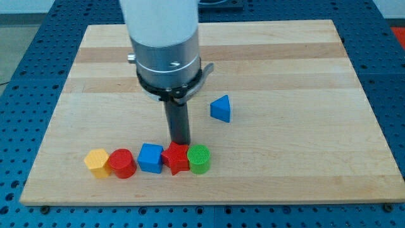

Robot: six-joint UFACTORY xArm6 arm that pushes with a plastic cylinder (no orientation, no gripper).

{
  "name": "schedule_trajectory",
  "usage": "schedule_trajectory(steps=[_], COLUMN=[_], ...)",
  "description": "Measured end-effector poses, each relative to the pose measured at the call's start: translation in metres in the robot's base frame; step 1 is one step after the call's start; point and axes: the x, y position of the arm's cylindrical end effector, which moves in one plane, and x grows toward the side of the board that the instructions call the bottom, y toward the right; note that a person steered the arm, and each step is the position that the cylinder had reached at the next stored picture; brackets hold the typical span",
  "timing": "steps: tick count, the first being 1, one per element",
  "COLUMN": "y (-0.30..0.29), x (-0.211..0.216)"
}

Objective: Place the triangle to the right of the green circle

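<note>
Blue triangle (221, 108) sits mid-board, apart; my tip (180, 144) touches the red block (176, 158) beside green circle (199, 158).

Bright, even overhead light; the wooden board (285, 57) shows mild sheen, blocks cast short soft shadows, and focus is sharp throughout.

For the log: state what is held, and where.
Nothing is held. My tip rests just above the red block, apart from the blue triangle.
</note>
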Motion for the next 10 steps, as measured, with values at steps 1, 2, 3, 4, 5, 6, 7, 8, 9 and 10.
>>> schedule_trajectory(steps=[1,2,3,4,5,6,7,8,9,10], y=[0.0,0.0,-0.001,-0.006,0.005,0.052,0.088,0.094,0.094,0.094], x=[0.009,0.004,-0.024,-0.063,-0.102,-0.108,-0.069,-0.012,-0.009,-0.01])
